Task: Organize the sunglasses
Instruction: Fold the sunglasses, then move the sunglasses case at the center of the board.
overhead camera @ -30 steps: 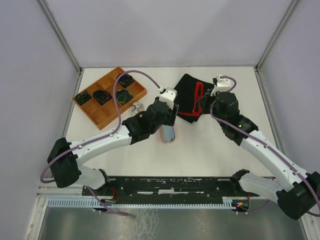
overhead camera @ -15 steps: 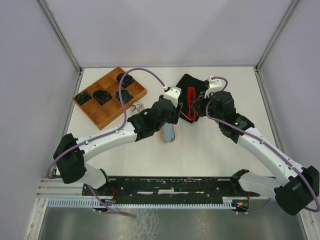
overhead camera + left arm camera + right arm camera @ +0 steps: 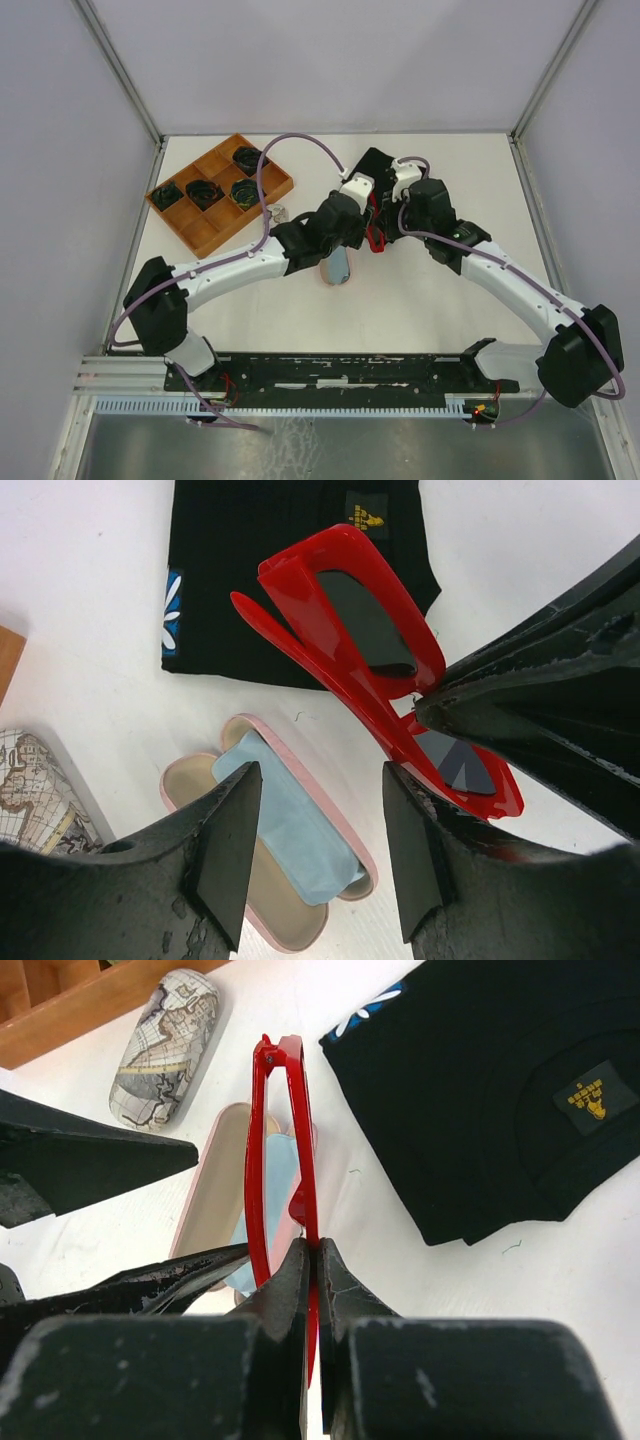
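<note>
Table (image 3: pixel 450 300), 10 o'clock: tray (image 3: pixel 203 230). 12 o'clock: black cloth (image 3: pixel 500 1090). Centre: left gripper (image 3: pixel 318 790), jaws apart, empty; right gripper (image 3: pixel 312 1250), pinched onto red sunglasses (image 3: pixel 360 620) at the bridge, between cloth and, at 6 o'clock, open pink case (image 3: pixel 270 870).

pink case (image 3: pixel 268 885) open near map-print case (image 3: pixel 165 1045); black cloth (image 3: pixel 500 1090); wooden tray (image 3: pixel 205 228) far left

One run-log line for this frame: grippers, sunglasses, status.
right gripper: shut on red sunglasses, held off table | left gripper: open, empty | below: open pink case | status: sunglasses not yet placed
</note>
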Tool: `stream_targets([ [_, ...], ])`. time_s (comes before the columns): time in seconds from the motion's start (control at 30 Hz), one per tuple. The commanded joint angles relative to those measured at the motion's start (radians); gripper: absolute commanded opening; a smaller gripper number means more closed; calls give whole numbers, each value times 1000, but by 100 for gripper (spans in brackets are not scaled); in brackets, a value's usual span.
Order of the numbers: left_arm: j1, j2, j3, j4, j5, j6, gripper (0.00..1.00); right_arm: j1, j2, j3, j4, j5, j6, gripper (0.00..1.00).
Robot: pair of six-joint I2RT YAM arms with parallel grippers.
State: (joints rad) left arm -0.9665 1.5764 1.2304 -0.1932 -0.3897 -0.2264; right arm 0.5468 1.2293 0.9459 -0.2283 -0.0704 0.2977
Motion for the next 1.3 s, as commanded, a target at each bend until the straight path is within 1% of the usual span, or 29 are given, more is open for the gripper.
stream_targets([
  [0.0, -5, 19, 60, 23, 16, -9, 59, -1, 13, 64, 34, -113, -40, 0],
  [0.2, -3, 19, 56, 19, -7, -8, 59, 0, -8, 45, 51, -85, -34, 0],
  [0.3, -3, -22, 10, 50, -32, -11, 59, -1, -30, 26, 51, 17, -5, 0],
  [0.4, 10, -97, -67, 109, -38, -23, 61, 0, -53, 1, 42, 139, 32, 0],
  [0.5, 40, -163, -137, 150, -25, -55, 62, 0, -68, -13, 28, 187, 63, 0],
  [0.67, 120, -239, -245, 182, 31, -154, 62, -1, -79, -37, 10, 189, 105, 0],
  [0.73, 151, -258, -285, 175, 30, -222, 63, 1, -77, -44, 6, 183, 126, 0],
  [0.8, 190, -269, -320, 144, 11, -322, 64, 0, -76, -56, 11, 175, 153, 0],
  [0.9, 253, -274, -386, 161, 80, -423, 65, 0, -73, -71, 15, 161, 177, 0],
  [1.07, 313, -248, -489, 303, 263, -504, 68, 0, -79, -90, 17, 152, 196, 0],
  [1.27, 332, -156, -497, 300, 313, -531, 69, 0, -94, -105, 16, 152, 207, 0],
])
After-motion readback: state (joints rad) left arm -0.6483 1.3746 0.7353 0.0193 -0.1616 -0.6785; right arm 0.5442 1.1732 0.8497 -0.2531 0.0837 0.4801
